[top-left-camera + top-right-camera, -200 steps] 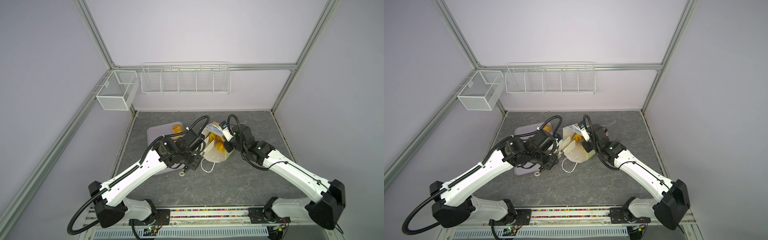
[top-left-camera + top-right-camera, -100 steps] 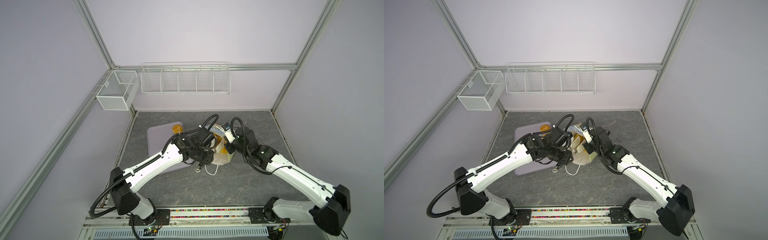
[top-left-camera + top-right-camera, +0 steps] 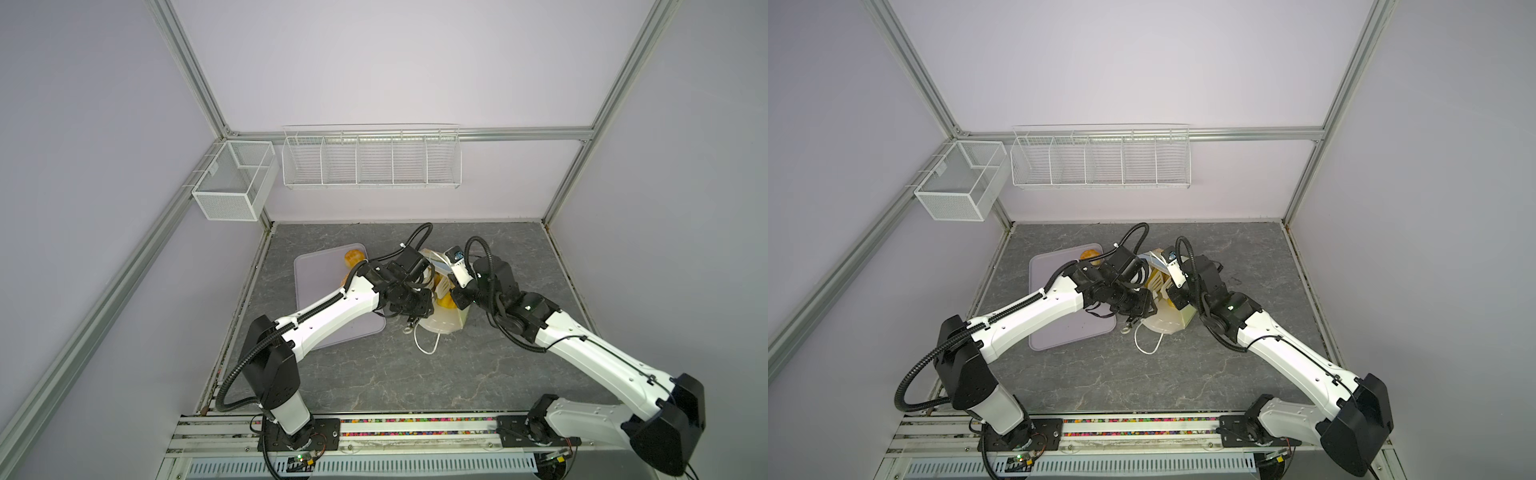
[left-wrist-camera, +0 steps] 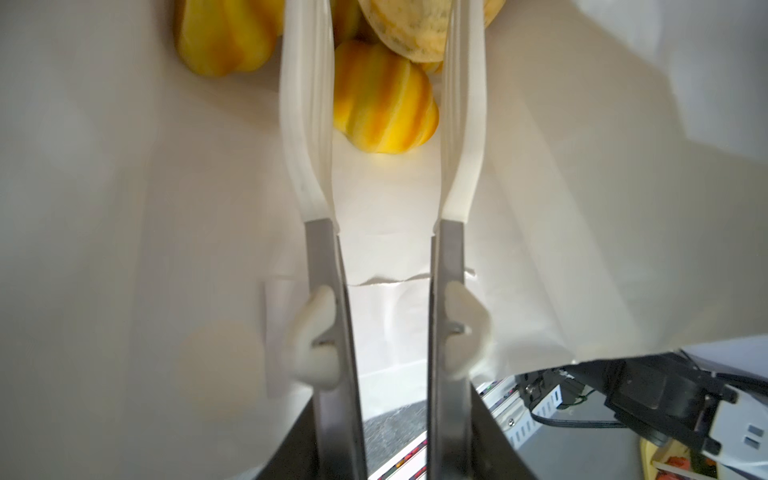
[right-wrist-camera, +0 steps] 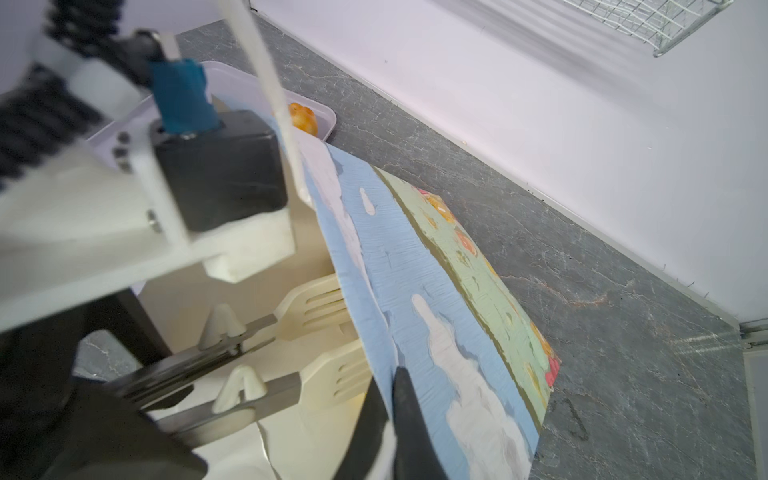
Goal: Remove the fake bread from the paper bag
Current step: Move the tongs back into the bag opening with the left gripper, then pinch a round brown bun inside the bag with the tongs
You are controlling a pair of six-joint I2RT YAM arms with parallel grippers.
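Left claw (image 4: 384, 25) moved inside paper bag (image 4: 124, 208); grey marbled tabletop (image 3: 415, 374).

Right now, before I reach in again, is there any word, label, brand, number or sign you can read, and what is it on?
No text can be read in any view.
paper bag: printed sky, clouds and flowers only, no words showing.
mesh basket: a small tag on its rim, too small to read.
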